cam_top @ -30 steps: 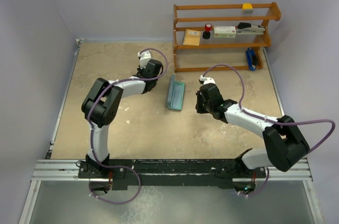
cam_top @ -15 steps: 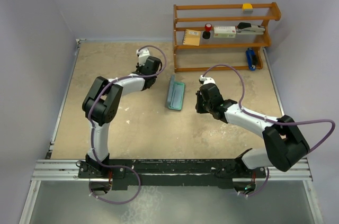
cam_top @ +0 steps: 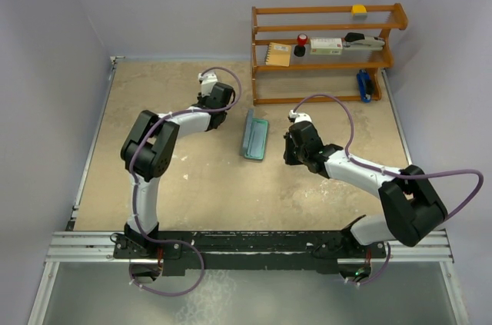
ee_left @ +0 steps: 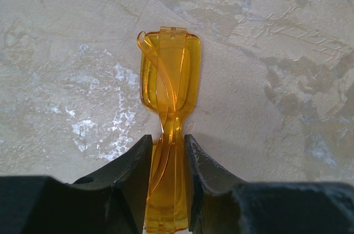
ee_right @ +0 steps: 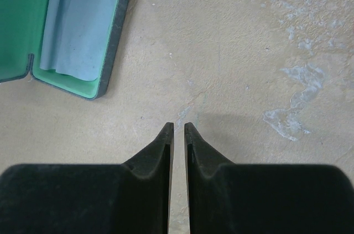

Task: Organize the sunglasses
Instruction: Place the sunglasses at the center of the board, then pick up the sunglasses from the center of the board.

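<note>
Left wrist view: the left tool (ee_left: pixel 168 141) is at the folded sunglasses (ee_left: pixel 167 79), a finger at each side, though I cannot tell how firmly it grips them, if at all yet. They sit on edge at the counter (ee_left: pixel 276 51), apart from the open case (ee_right: pixel 22 18), probably bound for it. The right tool (ee_right: pixel 178 129), nearly clenched on nothing, hovers beside the case, which holds a cloth (ee_right: pixel 83 18). The near lens is cut off, and overhead the arm hides the glasses.

The case (cam_top: pixel 254 137) lies mid-counter (cam_top: pixel 192 187) with a cloth (ee_right: pixel 77 24) in it. The sunglasses (ee_left: pixel 168 84) lie on the counter left of the case. A shelf rack (cam_top: pixel 329 52) stands behind the case, to the right.
</note>
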`<action>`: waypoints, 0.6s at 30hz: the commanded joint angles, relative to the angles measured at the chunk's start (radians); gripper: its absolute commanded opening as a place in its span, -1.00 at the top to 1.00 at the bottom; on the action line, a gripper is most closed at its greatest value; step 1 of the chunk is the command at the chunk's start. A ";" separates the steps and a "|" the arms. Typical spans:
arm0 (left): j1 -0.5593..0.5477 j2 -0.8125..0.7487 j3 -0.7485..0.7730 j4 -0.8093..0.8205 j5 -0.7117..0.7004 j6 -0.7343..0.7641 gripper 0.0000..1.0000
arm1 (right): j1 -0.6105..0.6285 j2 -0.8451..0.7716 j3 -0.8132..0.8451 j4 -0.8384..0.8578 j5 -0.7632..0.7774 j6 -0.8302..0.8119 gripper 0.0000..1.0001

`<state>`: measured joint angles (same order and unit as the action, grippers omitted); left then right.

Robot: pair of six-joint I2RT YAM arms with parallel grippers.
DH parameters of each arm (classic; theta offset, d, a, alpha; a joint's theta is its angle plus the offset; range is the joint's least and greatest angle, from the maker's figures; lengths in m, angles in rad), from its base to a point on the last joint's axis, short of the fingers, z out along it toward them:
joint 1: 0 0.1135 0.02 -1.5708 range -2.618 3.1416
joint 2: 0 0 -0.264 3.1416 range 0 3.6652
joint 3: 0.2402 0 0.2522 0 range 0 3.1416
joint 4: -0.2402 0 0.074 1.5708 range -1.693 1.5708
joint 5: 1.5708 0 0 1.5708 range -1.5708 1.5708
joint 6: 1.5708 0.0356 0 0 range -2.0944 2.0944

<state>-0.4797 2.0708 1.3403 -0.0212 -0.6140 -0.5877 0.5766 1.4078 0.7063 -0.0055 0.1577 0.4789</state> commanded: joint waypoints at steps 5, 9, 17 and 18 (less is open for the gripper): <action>0.015 0.034 0.052 0.029 0.005 0.013 0.47 | -0.003 -0.003 0.018 0.015 0.009 -0.005 0.69; 0.015 0.031 0.049 0.032 0.004 0.012 0.63 | -0.003 0.003 0.019 0.017 0.008 -0.004 0.69; 0.015 0.015 0.041 0.032 -0.003 0.016 1.00 | -0.003 0.012 0.021 0.022 0.000 -0.002 0.69; 0.015 0.013 0.040 0.032 -0.003 0.016 1.00 | -0.004 0.011 0.021 0.022 0.000 -0.003 0.69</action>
<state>-0.4713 2.1056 1.3560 -0.0097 -0.6098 -0.5812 0.5766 1.4147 0.7063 -0.0010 0.1577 0.4789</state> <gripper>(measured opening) 0.132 0.154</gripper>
